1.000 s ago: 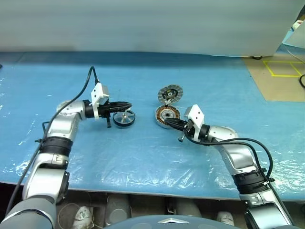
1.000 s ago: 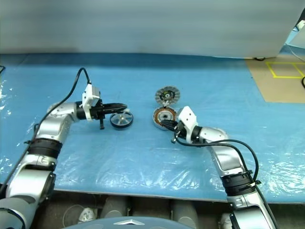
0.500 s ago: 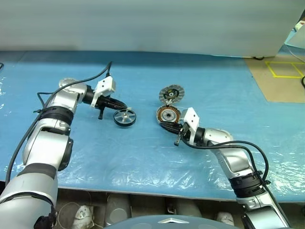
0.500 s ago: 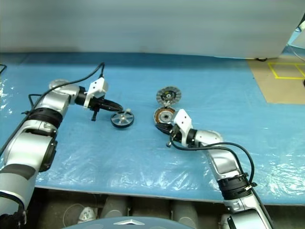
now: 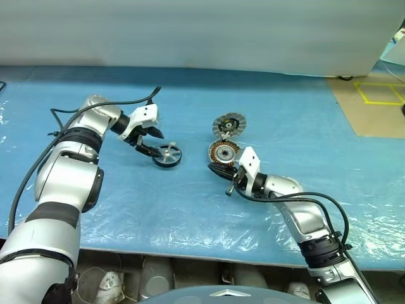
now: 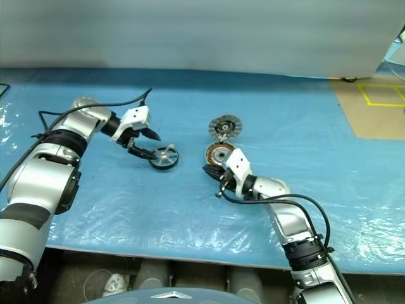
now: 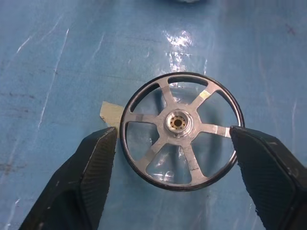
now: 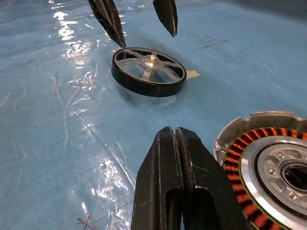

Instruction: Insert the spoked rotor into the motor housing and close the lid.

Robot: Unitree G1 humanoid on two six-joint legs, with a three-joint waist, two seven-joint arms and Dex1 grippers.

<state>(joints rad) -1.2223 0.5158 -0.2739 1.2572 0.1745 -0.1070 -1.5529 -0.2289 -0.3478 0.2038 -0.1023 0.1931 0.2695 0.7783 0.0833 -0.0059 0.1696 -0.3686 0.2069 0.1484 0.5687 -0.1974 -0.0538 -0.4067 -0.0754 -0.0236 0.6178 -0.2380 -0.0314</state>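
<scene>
My left gripper [image 7: 175, 158] stood wide open, one finger either side of the spoked rotor [image 7: 181, 130], holding nothing. My right gripper [image 8: 178, 158] was shut and empty just beside the motor housing [image 5: 223, 152]; the lid [image 5: 227, 125] lay just beyond. The rotor pickup was in hand; closing seemed next, though rim contact looked uncertain.

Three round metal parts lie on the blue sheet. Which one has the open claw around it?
The dark spoked rotor, lying flat and apart from the other two. The left gripper stands open over it, a finger either side of the rim. The motor housing and lid sit together further right.
</scene>
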